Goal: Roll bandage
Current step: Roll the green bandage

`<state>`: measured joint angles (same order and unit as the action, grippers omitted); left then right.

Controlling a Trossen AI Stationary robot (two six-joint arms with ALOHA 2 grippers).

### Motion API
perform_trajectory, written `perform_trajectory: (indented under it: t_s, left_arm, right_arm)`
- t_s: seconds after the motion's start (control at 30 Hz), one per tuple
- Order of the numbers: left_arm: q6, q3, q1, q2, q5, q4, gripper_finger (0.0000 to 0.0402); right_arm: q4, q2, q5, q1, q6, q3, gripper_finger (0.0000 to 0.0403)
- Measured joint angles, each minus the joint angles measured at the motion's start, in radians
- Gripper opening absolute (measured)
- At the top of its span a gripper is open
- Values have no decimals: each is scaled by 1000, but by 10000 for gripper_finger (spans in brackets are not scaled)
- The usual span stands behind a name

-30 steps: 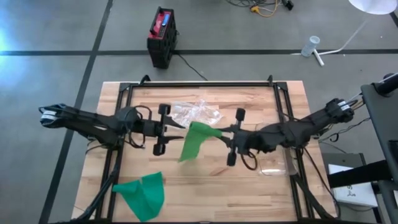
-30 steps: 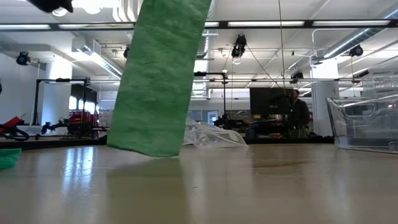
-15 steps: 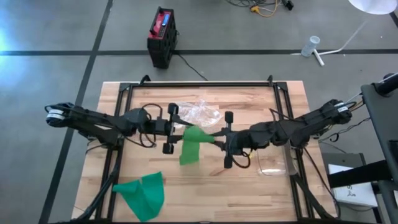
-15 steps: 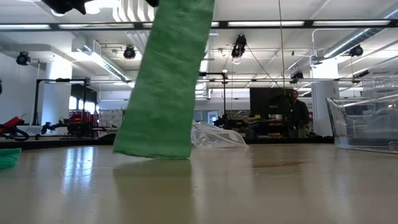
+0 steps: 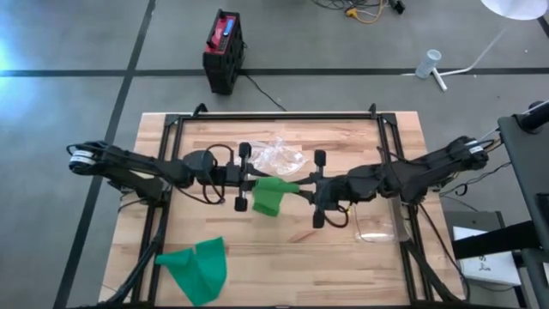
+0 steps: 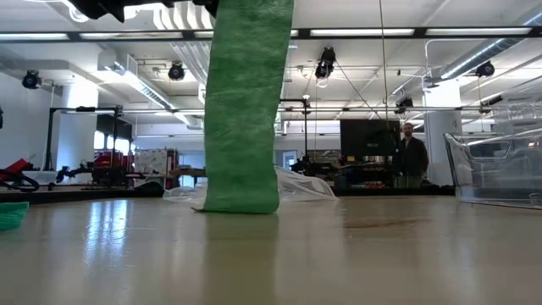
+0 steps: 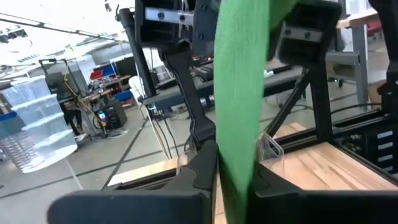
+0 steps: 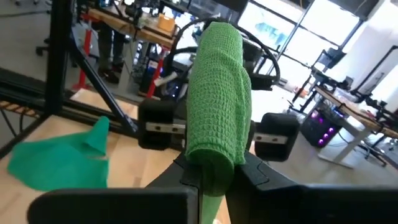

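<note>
A green bandage (image 5: 270, 196) hangs as a strip between my two grippers over the middle of the table. My left gripper (image 5: 256, 182) comes from the left and is shut on it. My right gripper (image 5: 296, 187) comes from the right and is shut on its bunched upper end. The low view shows the strip (image 6: 246, 102) hanging almost straight, its lower end (image 6: 241, 203) down at the table top. A second green bandage (image 5: 197, 268) lies crumpled near the table's front left. My left gripper pinches the hanging strip (image 7: 239, 155) between its two fingers, level, from the table's left, with the fingers lying across it. The strip runs up past the fingers toward the other gripper. My right gripper pinches the bunched, folded-over upper end (image 8: 214, 165) between its two fingers, level, from the table's right. The bandage bulges above the fingers and is lifted clear there.
A crumpled clear plastic bag (image 5: 276, 154) lies just beyond the grippers. A clear container (image 5: 377, 225) stands at the right, under the right arm. The black frame rails (image 5: 274, 116) run around the table. People stand in the room behind (image 6: 412, 161).
My left gripper has moved toward the table's right, up to the bandage, and has shut on the strip. The hanging strip, which slanted before, now hangs nearly straight, and its lower end has shifted toward my right gripper.
</note>
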<state>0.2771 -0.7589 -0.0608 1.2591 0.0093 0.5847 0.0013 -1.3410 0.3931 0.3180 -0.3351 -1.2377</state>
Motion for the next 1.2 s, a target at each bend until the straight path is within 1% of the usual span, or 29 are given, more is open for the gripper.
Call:
perform_trajectory:
  t_s: [0.13, 0.33, 0.5, 0.57, 0.67, 0.73, 0.8, 0.87, 0.93, 1.03, 1.1, 1.2]
  left_arm:
    - [0, 2, 0, -31, -1, -48, 2]
    - [0, 13, -1, -85, -1, -108, 0]
    - [1, 18, -1, -123, -2, -153, 0]
    - [3, 21, 0, -123, -3, -158, 0]
    - [21, 21, -1, -118, -1, -153, 0]
    - [30, 22, -1, -118, 0, -155, 2]
    - [30, 22, -1, -118, 0, -156, 6]
    - [29, 22, -2, -120, 0, -160, 12]
    - [24, 23, -4, -129, 0, -171, 22]
    - [-8, 23, -4, -139, 2, -185, 46]
    - [-18, 23, -4, -148, 3, -208, 66]
    - [-27, 23, -5, -161, 3, -218, 103]
  right_arm:
    - [-15, 24, 6, 0, 3, 0, 41]
    - [-67, 90, 90, 0, 22, 0, 39]
    - [-130, 150, 250, 0, 23, -5, 39]
    - [-130, 157, 247, -3, 22, -3, 40]
    - [-132, 137, 180, -3, 20, 3, 37]
    - [-131, 108, 137, -2, -24, 5, 34]
    - [-128, 76, 101, 2, -110, 5, 31]
    - [-111, 42, 93, 10, -197, 5, 31]
    - [-66, 5, 131, 15, -283, 1, 32]
    - [-23, -36, 250, 18, -432, -10, 32]
    - [-8, -63, 308, 17, -523, -24, 31]
    - [-13, -101, 342, 18, -597, -46, 30]
